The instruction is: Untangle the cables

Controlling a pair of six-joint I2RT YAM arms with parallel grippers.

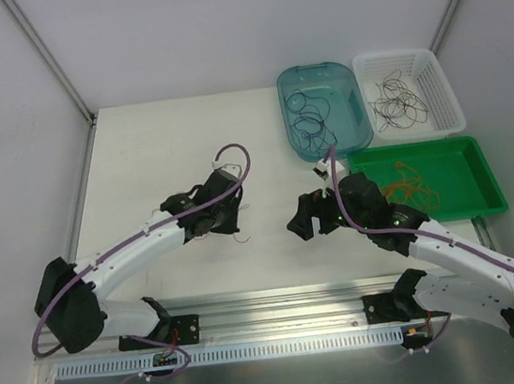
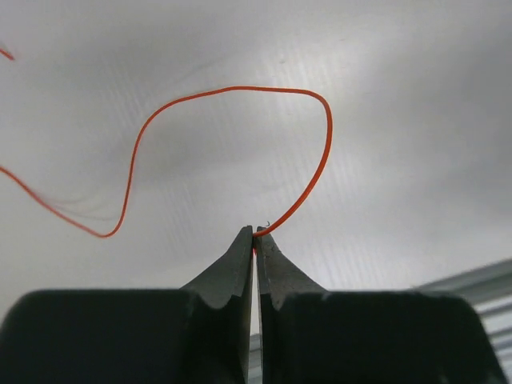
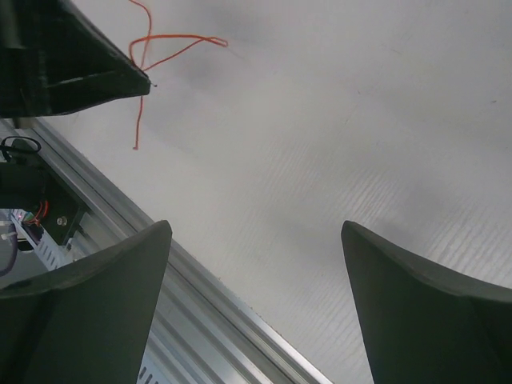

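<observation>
One orange-red cable [image 2: 240, 88], hair-thin, nipped at a single spot by the very tips of the left gripper [image 2: 256, 234], jaws pressed together on it. From the pinch, up in a wide arch against the white table [image 1: 158, 158], then down and away toward the left edge of the left wrist view. A second short stub of orange at that view's upper left corner. Lifted off the surface at the pinch. Placed over the middle of the table in front of both arms, well apart from the containers.

Near it and facing the left one, the right gripper [image 3: 256, 232], jaws spread wide over bare table. In its wrist view, the same cable looped by the left gripper's dark tip. Aluminium rail [image 3: 208, 296] along the table's near edge.

Further off, at the far right: dark cables [image 1: 309, 121] in a teal tub [image 1: 315, 73], black cables [image 1: 393, 104] in a white basket [image 1: 443, 92], orange cables [image 1: 414, 186] in a green tray [image 1: 478, 177].
</observation>
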